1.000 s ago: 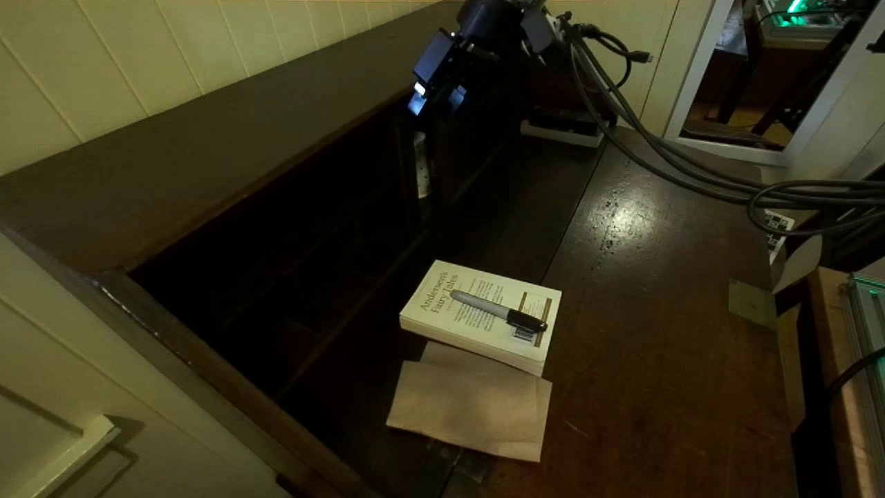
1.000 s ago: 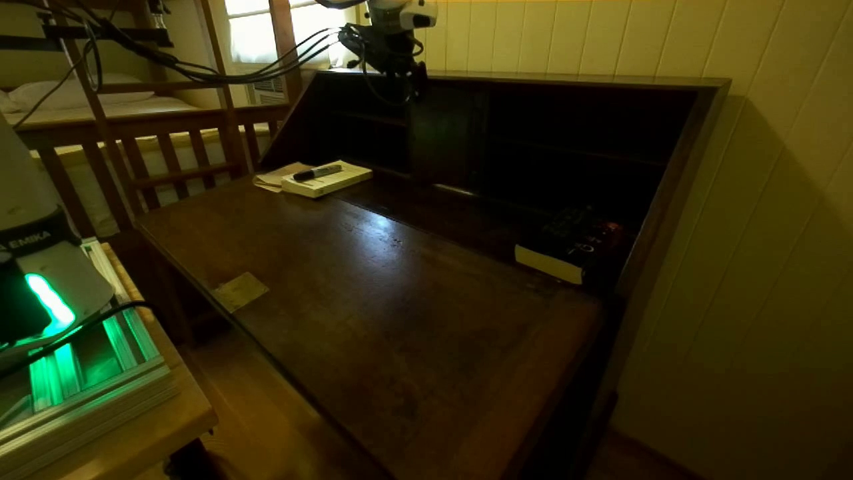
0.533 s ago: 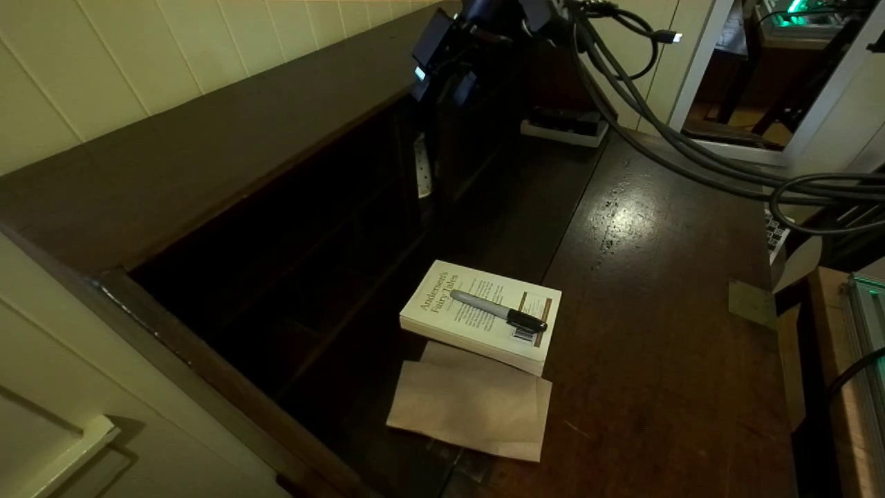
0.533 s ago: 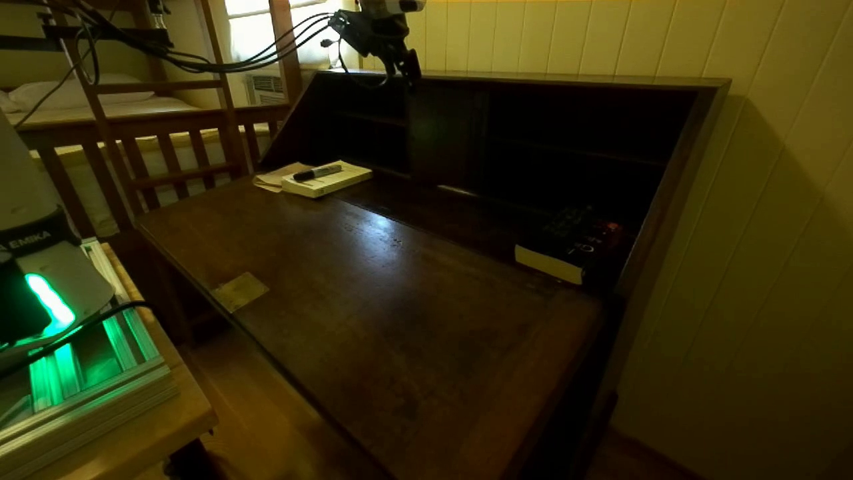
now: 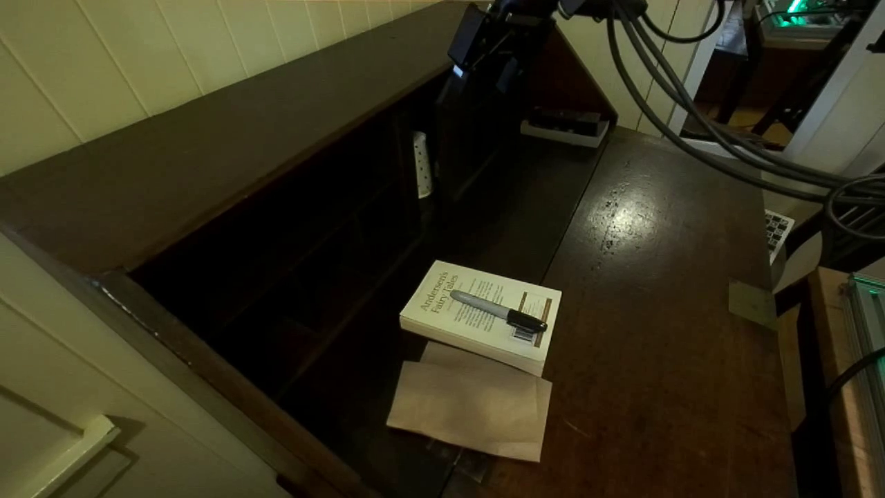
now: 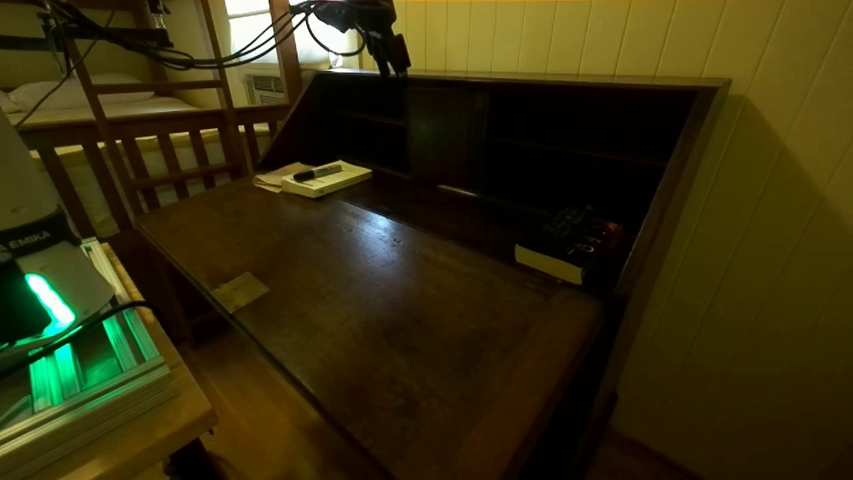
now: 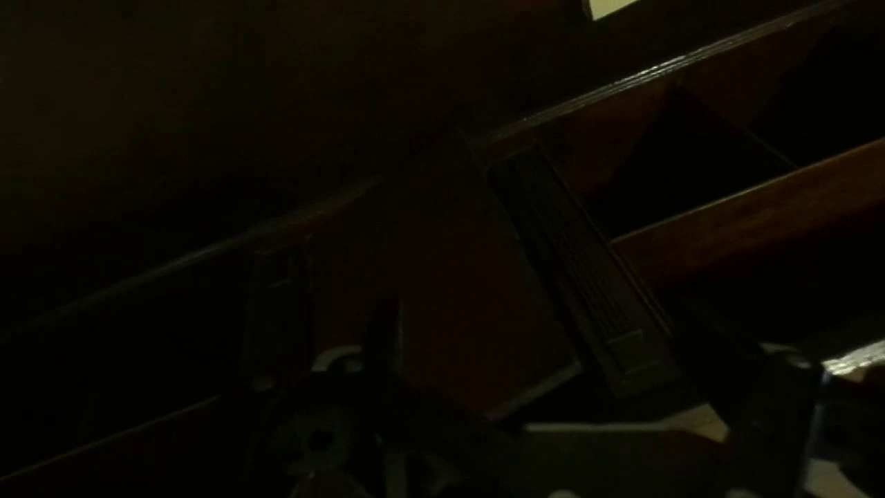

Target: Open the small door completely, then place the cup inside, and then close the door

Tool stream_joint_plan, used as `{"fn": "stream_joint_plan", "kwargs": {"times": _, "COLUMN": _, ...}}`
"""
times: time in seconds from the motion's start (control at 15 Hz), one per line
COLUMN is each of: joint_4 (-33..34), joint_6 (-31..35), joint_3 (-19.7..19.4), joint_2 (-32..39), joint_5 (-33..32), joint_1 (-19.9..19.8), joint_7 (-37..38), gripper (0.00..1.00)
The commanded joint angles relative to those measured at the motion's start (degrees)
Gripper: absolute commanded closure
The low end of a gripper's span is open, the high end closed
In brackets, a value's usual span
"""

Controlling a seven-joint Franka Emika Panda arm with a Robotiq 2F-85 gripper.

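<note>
Up near the top of the small door (image 6: 441, 133), I hold my gripper (image 6: 393, 70) released, its fingers (image 6: 401, 55) spread well apart. That door is upright and dark brown, and along one edge of it runs a gap; how wide it stands I cannot tell. Within the gap, just beside the door's edge, I can see the cup (image 5: 422, 166), white with dark specks and standing upright, only a slim part of it showing between the door and a dark post (image 5: 409, 173). My wrist view is very dim. Out in front of the door, on the desk (image 6: 373, 320), a white book (image 5: 477, 328) lies flat with a marker (image 5: 477, 302) across its top. Brown paper (image 5: 470, 411) lies right up against that book, on the side farther from the door; whether its edge is tucked beneath I cannot tell. Toward the opposite side of the door from these, I see a thick dark book (image 6: 566, 243) resting, its pale page edges facing out. Well apart from the door, across the desk, my base (image 6: 73, 267) shows a green light.
</note>
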Motion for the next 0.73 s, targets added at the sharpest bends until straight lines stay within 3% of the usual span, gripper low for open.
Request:
{"fn": "stream_joint_plan", "kwargs": {"times": 0.0, "joint_4": -5.15, "joint_6": -2.29, "joint_3": -0.97, "joint_2": -6.56, "joint_5": -7.81, "joint_1": 0.37, "joint_7": 5.7, "gripper": 0.0}}
{"fn": "stream_joint_plan", "kwargs": {"times": 0.53, "joint_4": -11.28, "joint_6": -3.74, "joint_3": -2.07, "joint_2": -14.31, "joint_5": -8.62, "joint_1": -0.82, "joint_7": 3.06, "gripper": 0.0}}
{"fn": "stream_joint_plan", "kwargs": {"times": 0.67, "joint_4": -9.12, "joint_6": -3.66, "joint_3": -1.97, "joint_2": -11.93, "joint_5": -7.65, "joint_1": -0.49, "joint_7": 3.25, "gripper": 0.0}}
